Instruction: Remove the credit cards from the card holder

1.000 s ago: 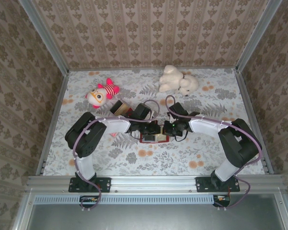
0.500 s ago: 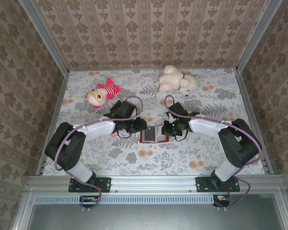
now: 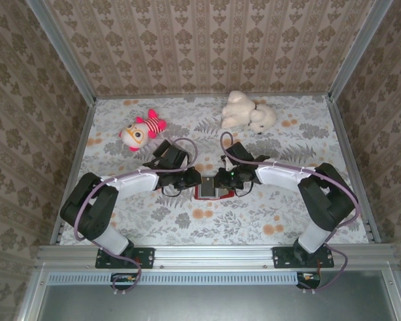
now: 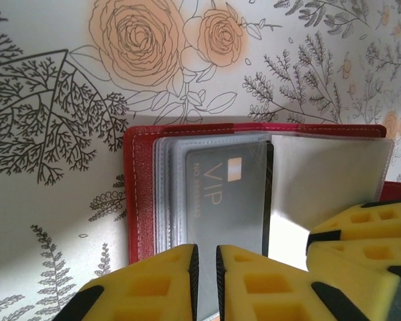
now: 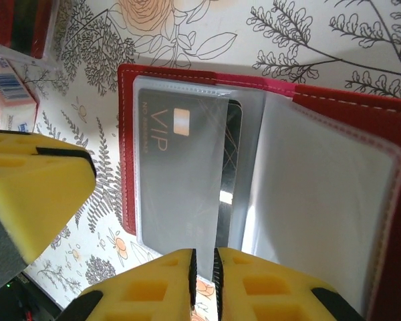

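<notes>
At the bottom centre of the left wrist view, the left gripper [image 4: 205, 251] has its jaws a thin slit apart over the clear pocket [image 4: 207, 174]; I cannot tell if they grip it. The red card holder [image 4: 139, 200] lies open mid-frame, with a grey VIP credit card [image 4: 224, 207] inside that pocket. The right gripper [image 5: 204, 254], bottom centre of its own view, shows the same slit, and its grip is likewise unclear.

Red card holder [image 4: 142, 200] lying open flat, dark grey VIP credit card [image 4: 227, 200] inside its clear sleeve
</notes>
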`<state>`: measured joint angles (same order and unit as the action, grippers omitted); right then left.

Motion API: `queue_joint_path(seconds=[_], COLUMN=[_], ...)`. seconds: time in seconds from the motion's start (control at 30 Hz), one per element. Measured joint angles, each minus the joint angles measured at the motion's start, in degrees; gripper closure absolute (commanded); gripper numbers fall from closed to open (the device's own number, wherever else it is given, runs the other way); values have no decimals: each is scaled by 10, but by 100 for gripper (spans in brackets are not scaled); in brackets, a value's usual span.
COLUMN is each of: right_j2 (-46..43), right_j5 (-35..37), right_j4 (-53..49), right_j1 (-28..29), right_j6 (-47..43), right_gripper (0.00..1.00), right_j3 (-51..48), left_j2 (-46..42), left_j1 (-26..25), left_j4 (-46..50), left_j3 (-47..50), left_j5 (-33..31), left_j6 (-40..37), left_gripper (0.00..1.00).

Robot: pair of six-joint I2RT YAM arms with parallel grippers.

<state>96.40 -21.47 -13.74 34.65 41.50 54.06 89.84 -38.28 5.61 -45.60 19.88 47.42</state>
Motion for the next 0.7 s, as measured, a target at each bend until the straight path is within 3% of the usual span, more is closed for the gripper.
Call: queue_joint_path(seconds=[0.7], right_j2=[45], right_j5=[-5], right_j4=[3], right_j1=[-16], right_j6=[-26], right_gripper=[83], right_j3=[26], left_j2=[39], left_j1=[-16], left_j4=[-35], left_j3=[15], left_j5=[-5], left_j6=[9], left_gripper=[87])
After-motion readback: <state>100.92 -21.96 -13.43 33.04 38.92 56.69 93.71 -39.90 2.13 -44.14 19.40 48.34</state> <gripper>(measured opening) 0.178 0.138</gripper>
